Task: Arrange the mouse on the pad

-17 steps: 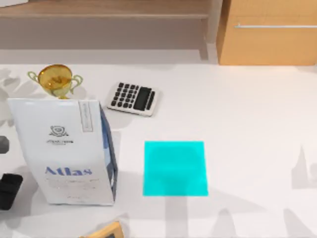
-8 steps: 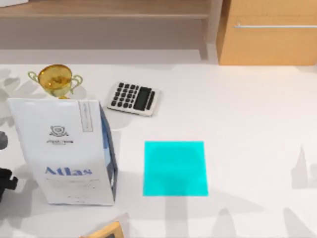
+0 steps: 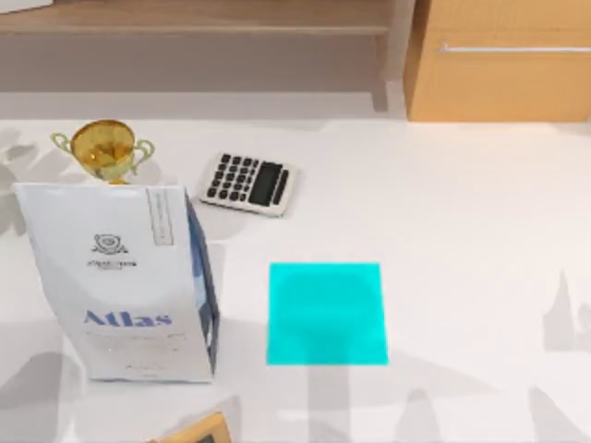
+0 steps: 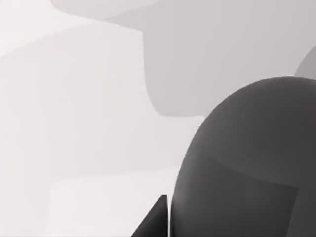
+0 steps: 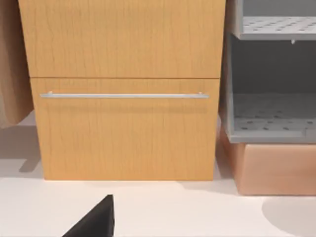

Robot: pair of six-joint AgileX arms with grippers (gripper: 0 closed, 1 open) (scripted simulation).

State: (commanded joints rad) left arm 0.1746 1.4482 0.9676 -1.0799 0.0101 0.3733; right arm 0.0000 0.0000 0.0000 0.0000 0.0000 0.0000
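Two arms: the left one is at work; the right one looks parked.
Left gripper [image 4: 157, 222]: a dark tip at the bottom edge of the left wrist view, just beside a dark rounded body. It holds the mouse; how wide it stands cannot be told.
Mouse [image 4: 247, 163]: I take the dark grey domed body at the lower right of the left wrist view to be it. It is held up off the white table [image 4: 79, 123], very close under the camera.
Pad [image 3: 327, 314]: a bright cyan rectangle, flat and bare, just below the middle of the top view.
Nearby: a white Atlas bag [image 3: 125, 281] stands left of the pad. A gold trophy [image 3: 103, 149] is above the bag and a white calculator [image 3: 247, 184] sits at upper centre-left.
Right gripper [image 5: 96, 219]: a dark wedge at the bottom of the right wrist view, facing a wooden drawer front [image 5: 123, 128]. Its opening cannot be told.
Step in hand: probably lifting and carrying the mouse, since the pad carries nothing yet.
Next move: carrying the mouse high enough to pass the bag on the way to the pad.
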